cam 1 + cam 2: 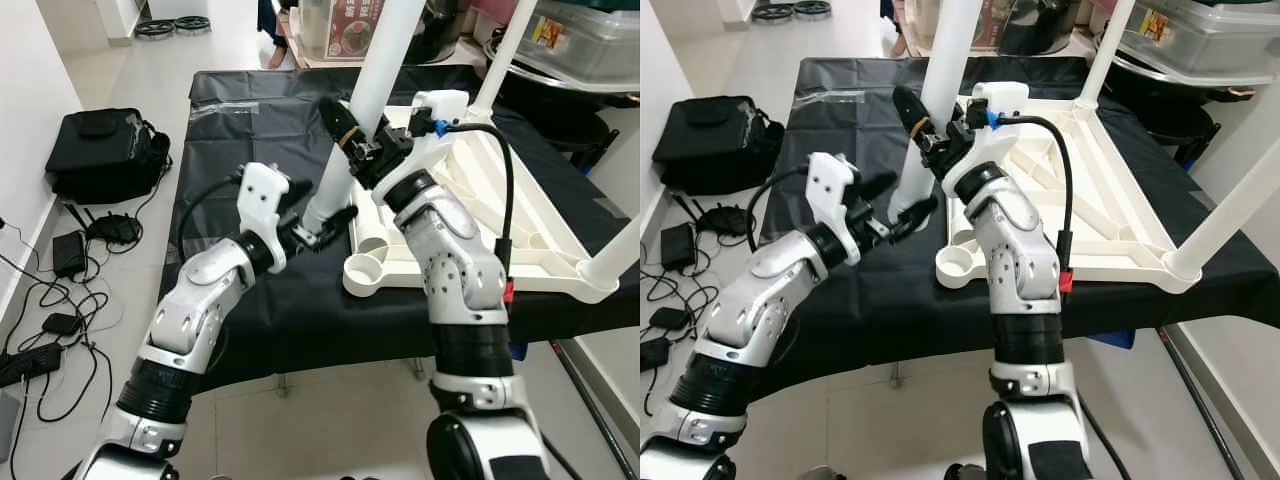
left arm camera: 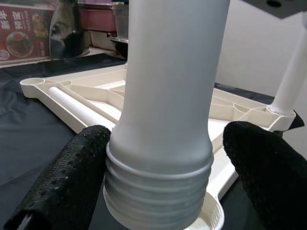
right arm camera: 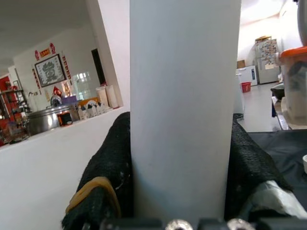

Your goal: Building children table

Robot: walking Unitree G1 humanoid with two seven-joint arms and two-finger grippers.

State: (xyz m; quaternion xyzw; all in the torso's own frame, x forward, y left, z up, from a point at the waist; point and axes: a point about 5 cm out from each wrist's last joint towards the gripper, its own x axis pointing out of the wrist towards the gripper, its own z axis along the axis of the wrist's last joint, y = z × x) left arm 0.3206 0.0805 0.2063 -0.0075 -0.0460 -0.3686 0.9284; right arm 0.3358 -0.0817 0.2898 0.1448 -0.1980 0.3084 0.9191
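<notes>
The left gripper (image 1: 325, 225) brackets the threaded lower end of the white table leg (image 1: 365, 110), one finger touching and the other apart, not clamped. Higher up, the right gripper (image 1: 352, 140) is clamped around the leg. The leg's foot hovers at a corner socket of the upturned tabletop (image 1: 520, 250) on the black sheet (image 1: 240, 130). The leg's top is cut off.

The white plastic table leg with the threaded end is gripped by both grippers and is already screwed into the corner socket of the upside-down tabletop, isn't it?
Not quite. The white plastic table leg is gripped by the right gripper, with the left gripper around its base, but the left wrist view shows its threaded end still exposed above the corner socket of the upside-down white tabletop, not screwed in.
</notes>
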